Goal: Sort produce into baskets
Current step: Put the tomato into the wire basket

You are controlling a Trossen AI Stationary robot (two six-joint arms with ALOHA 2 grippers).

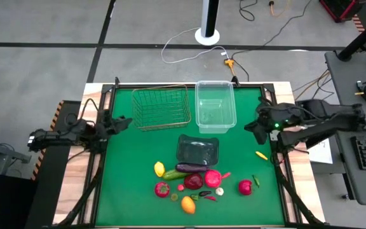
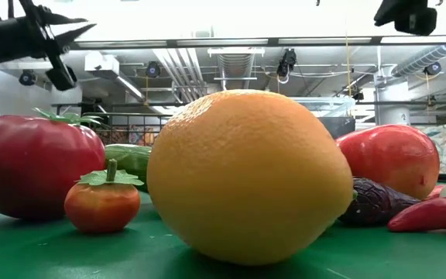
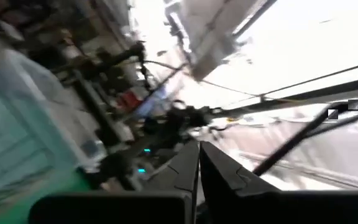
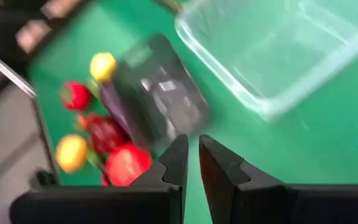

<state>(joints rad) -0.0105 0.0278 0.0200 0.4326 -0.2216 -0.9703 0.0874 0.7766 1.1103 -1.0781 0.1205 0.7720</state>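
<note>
A: What's nearest you on the mat?

B: You've got the round orange toy fruit (image 1: 187, 204) at the front edge, w/ a small red tomato-like piece (image 1: 162, 189) and dark chilies (image 1: 206, 196) just behind. Next row back: yellow lemon (image 1: 159, 168), green cucumber (image 1: 175, 174), purple eggplant (image 1: 191, 167), big red round one (image 1: 213, 178), white garlic (image 1: 219, 191), dark-red round one (image 1: 245, 187) off to the right.

A: And the containers?

B: Behind the pile you'll see the shallow dark glossy tray (image 1: 197, 149). Farther back, the metal wire basket (image 1: 162, 107) and clear plastic tub (image 1: 214, 105) sit side by side, nothing in them.

A: Grippers?

B: Your left gripper (image 3: 198, 163) sits at the mat's left edge, fingers pressed together. Your right gripper (image 4: 191, 163) is at the right edge near the tub, fingers nearly touching, pinching nothing.
</note>
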